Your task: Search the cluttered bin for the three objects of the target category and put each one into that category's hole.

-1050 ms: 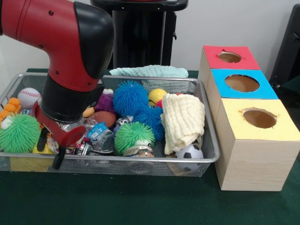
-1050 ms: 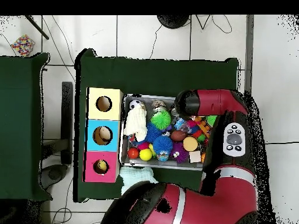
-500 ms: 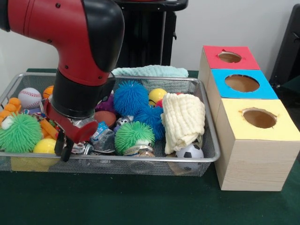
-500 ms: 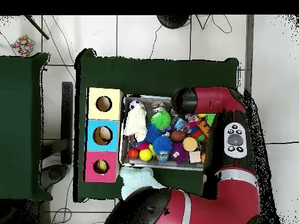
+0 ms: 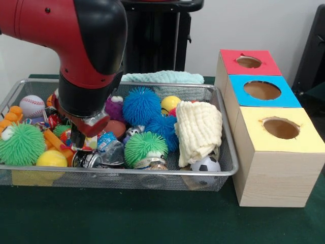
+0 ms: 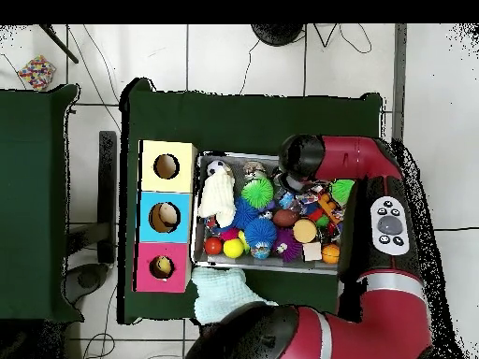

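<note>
A red and black robot arm reaches down into a wire mesh bin (image 5: 223, 170) crammed with toys on a green bench (image 5: 152, 218). Over the last second its hand (image 5: 77, 138) has slid from the bin's front left corner toward the middle, uncovering a yellow ball (image 5: 51, 158) there. It now hangs just left of a green spiky ball (image 5: 144, 146), above some crinkly wrappers. The hand has been told to close, but whether it is holding anything cannot be told; nothing visibly hangs from it. A folded cream cloth (image 5: 198, 129) lies at the bin's right end. Right of the bin stands a wooden box with red (image 5: 249, 62), blue (image 5: 262, 90) and yellow (image 5: 281, 128) holes. The search looks unfinished.
</note>
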